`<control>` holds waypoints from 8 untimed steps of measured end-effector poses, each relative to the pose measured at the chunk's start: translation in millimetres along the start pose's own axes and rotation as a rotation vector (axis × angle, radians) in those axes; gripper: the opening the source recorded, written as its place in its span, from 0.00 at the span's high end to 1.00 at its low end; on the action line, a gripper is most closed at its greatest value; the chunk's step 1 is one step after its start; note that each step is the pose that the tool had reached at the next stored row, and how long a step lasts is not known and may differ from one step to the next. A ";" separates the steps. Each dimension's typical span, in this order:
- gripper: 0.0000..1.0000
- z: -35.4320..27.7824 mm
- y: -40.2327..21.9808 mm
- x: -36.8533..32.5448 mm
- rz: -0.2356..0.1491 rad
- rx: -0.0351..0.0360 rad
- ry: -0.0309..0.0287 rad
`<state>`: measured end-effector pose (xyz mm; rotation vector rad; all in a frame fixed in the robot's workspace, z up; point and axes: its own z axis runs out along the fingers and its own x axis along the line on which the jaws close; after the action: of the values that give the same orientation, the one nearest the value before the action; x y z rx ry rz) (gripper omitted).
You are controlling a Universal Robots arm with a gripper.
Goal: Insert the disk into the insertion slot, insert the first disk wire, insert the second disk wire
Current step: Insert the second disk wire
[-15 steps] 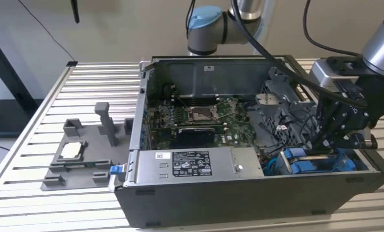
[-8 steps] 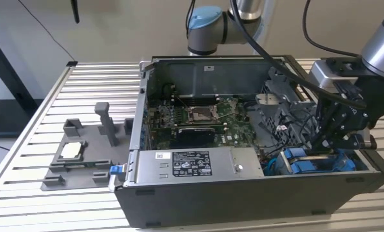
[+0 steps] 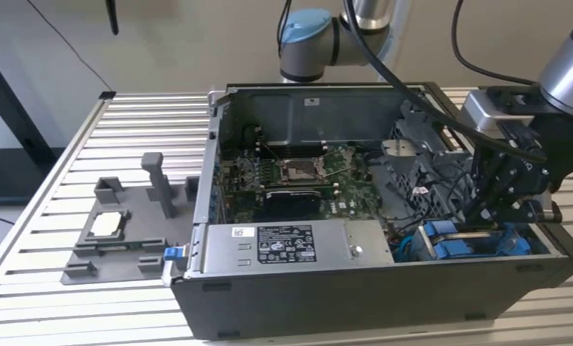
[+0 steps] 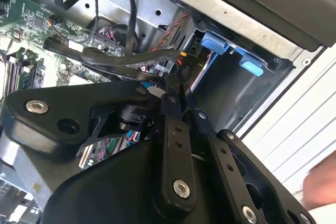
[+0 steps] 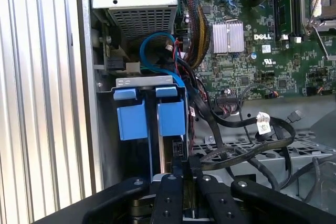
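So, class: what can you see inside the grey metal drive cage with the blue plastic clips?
The grey metal drive cage holds blue plastic carrier tabs, side by side. A blue cable curls beside it. The robot's black hand covers the cage's near end; the drive bodies are hidden.

You look down on a counter (image 3: 65, 310) of pale ribbed metal slats running across the exterior view. Behind it stands a plain off-white wall (image 3: 171, 43), evenly lit. At the exterior view's left, a black stand (image 3: 7, 108) rises from a dark base.
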<state>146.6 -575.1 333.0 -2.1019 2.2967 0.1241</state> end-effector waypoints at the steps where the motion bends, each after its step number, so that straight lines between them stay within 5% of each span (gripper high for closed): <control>1: 0.84 -0.6 0.0 0.3 0.000 0.0002 0.0013; 8: 0.70 -0.7 0.0 0.4 -0.002 -0.0004 -0.0020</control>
<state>146.5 -575.6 333.6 -2.1034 2.2934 0.1265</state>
